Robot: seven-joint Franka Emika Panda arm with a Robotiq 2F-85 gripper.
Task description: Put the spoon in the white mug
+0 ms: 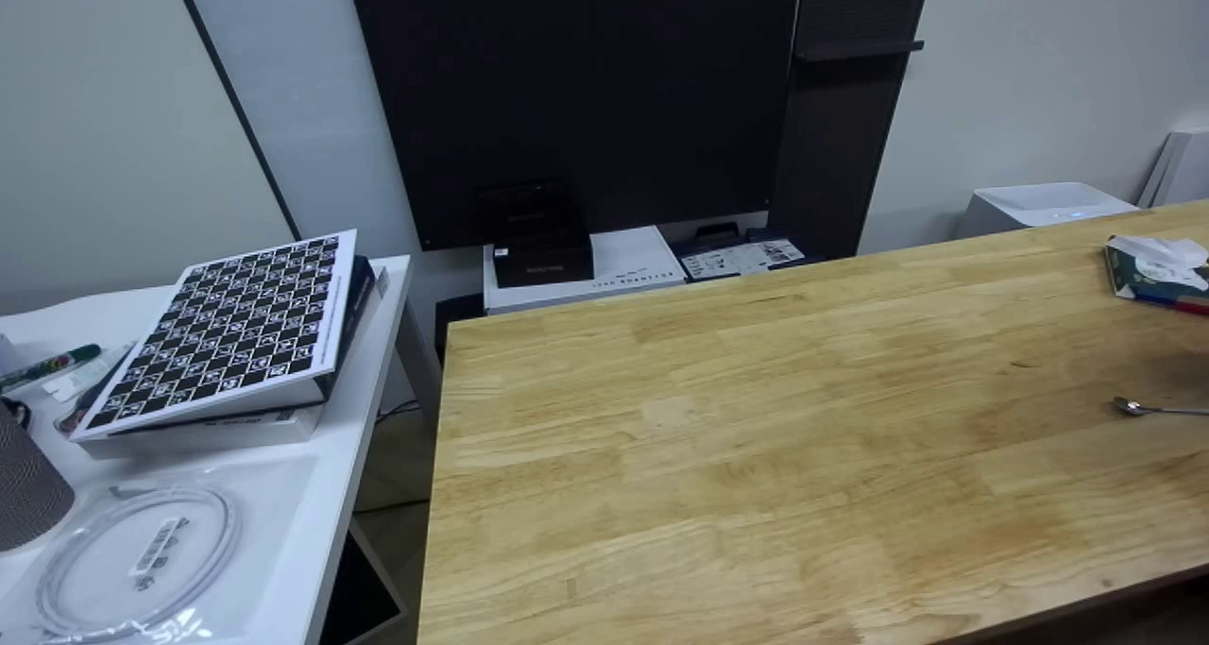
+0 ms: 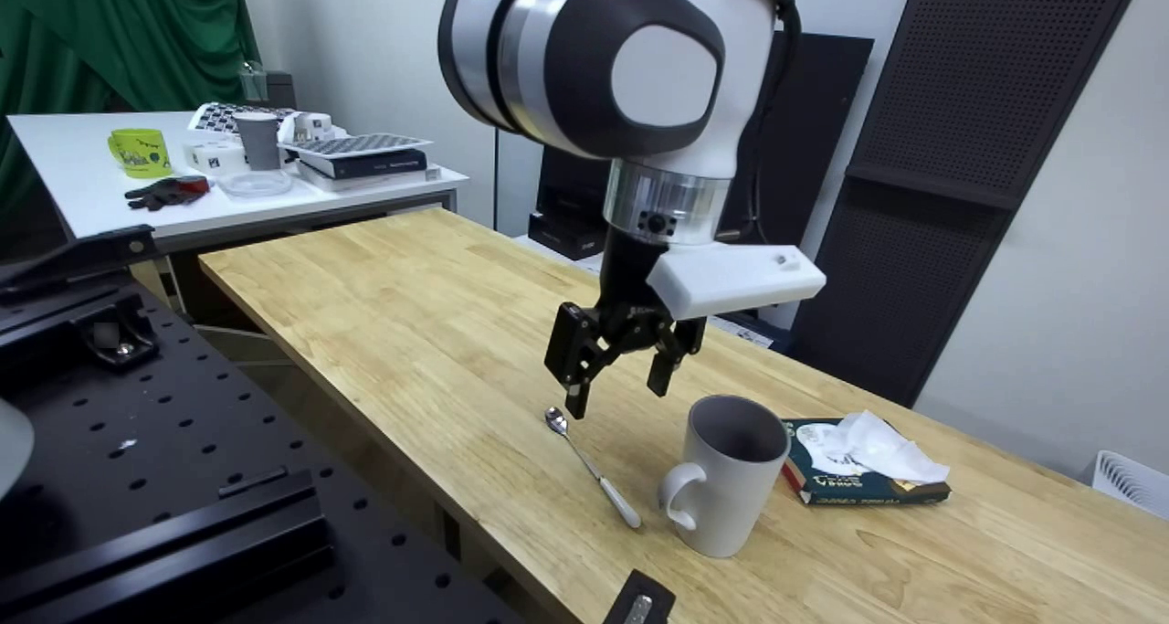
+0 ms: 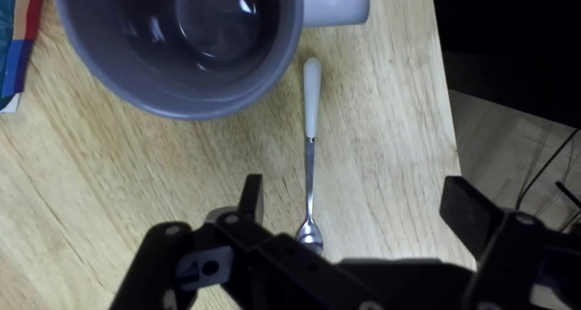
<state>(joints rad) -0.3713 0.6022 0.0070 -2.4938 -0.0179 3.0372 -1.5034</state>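
The spoon (image 2: 585, 460) lies flat on the wooden table, with a white handle end and a small metal bowl. Its bowl end shows in an exterior view (image 1: 1129, 407), cut by the right edge. The white mug (image 2: 726, 505), grey inside, stands upright beside the spoon's handle end, its own handle towards the table edge. My gripper (image 2: 617, 394) is open and empty above the table near the spoon's bowl. In the wrist view the spoon (image 3: 311, 119) runs between the open fingers (image 3: 354, 187), nearer the left finger, its bowl tip partly hidden by the gripper. The mug (image 3: 190, 108) is at the top.
A green box (image 2: 831, 494) with a crumpled tissue on top lies behind the mug. The wooden table's edge (image 3: 447, 105) runs close along the right in the wrist view. A black perforated board (image 2: 210, 487) lies in front of the table. A white side table (image 2: 73, 185) stands beyond.
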